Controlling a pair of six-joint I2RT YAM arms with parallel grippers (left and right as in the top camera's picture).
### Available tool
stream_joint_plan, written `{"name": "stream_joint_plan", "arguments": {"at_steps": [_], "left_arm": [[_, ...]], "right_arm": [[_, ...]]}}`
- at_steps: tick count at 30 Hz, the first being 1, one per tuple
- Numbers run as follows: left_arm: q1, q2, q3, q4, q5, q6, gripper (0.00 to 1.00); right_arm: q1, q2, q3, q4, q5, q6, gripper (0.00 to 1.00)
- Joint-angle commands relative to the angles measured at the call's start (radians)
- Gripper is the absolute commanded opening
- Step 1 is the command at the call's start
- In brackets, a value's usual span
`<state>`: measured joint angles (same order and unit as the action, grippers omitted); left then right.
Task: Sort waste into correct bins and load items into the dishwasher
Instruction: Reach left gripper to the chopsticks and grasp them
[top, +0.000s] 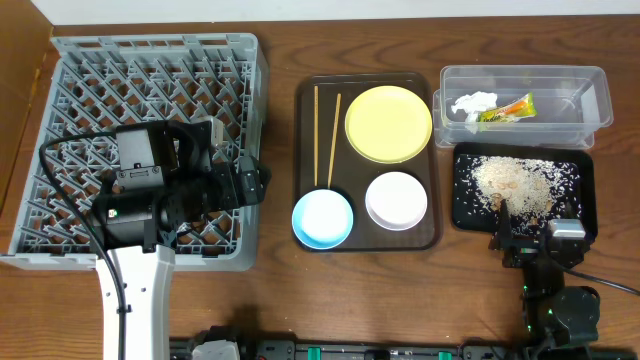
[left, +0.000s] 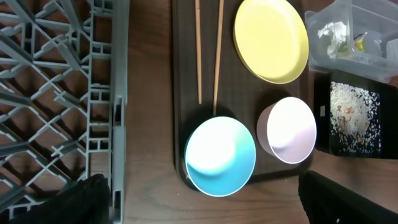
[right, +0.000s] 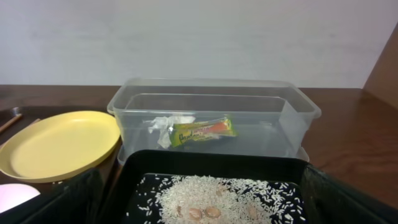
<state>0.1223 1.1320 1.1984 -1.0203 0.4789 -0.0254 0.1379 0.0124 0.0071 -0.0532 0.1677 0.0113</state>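
The grey dish rack (top: 155, 45) stands at the left with nothing in it. My left gripper (top: 250, 182) is open and empty above the rack's right edge; in the left wrist view (left: 217, 202) it hangs just short of the light-blue bowl (left: 221, 155). The dark-brown tray (top: 305, 150) holds the chopsticks (top: 325, 120), the yellow plate (top: 388, 123), the light-blue bowl (top: 322, 217) and the white bowl (top: 396, 200). The clear tub (top: 590, 85) holds the tissue (top: 470, 104) and the snack wrapper (top: 506, 109). The black tray (top: 465, 205) holds the rice scraps (top: 515, 182). My right gripper (top: 528, 232) is open and empty at the tray's near edge, also in the right wrist view (right: 208, 208).
The rack (left: 93, 106) fills the left of the left wrist view. A strip of bare wooden table (top: 280, 150) lies between rack and brown tray. The tub (right: 298, 102) sits behind the black tray (right: 211, 163), with the plate (right: 56, 143) to their left.
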Motion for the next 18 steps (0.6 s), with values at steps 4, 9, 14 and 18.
{"name": "stream_joint_plan", "arguments": {"at_steps": [4,9,14,18], "left_arm": [[-0.004,-0.002,0.015,0.000,-0.009,0.006,0.98],[-0.004,-0.002,0.015,0.014,0.056,-0.006,0.98],[-0.020,0.005,0.016,0.229,0.204,-0.039,0.98],[-0.148,0.057,0.039,0.315,-0.039,-0.137,0.98]], "right_arm": [[-0.024,-0.004,-0.002,-0.004,-0.004,0.010,0.99],[-0.024,-0.004,-0.002,-0.004,-0.004,0.010,0.99],[-0.024,-0.004,-0.002,-0.004,-0.004,0.010,0.99],[-0.024,-0.004,-0.002,-0.004,-0.004,0.010,0.99]]}}
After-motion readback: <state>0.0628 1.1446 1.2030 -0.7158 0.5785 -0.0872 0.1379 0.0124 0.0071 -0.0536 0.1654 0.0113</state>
